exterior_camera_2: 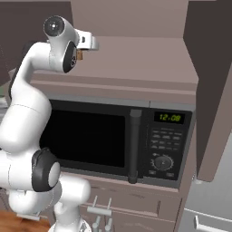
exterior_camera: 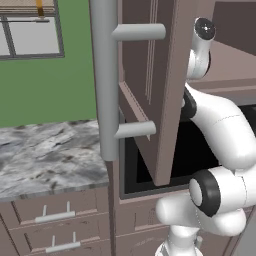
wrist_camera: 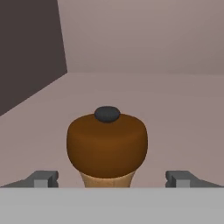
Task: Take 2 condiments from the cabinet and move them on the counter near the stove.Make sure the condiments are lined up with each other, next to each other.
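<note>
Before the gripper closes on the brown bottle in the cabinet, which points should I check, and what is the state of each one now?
1. Jaws open wide enough: ok. The gripper has its fingertips well apart on both sides of the condiment bottle.
2. Bottle centred between the tips: ok, roughly midway in the hand view.
3. Bottle upright on the cabinet shelf: ok, its dark top knob faces the camera.
4. Tips touching the bottle: not yet; gaps show on both sides.
5. Depth of the tips along the bottle: cannot tell.
6. Second condiment located: cannot tell.
</note>
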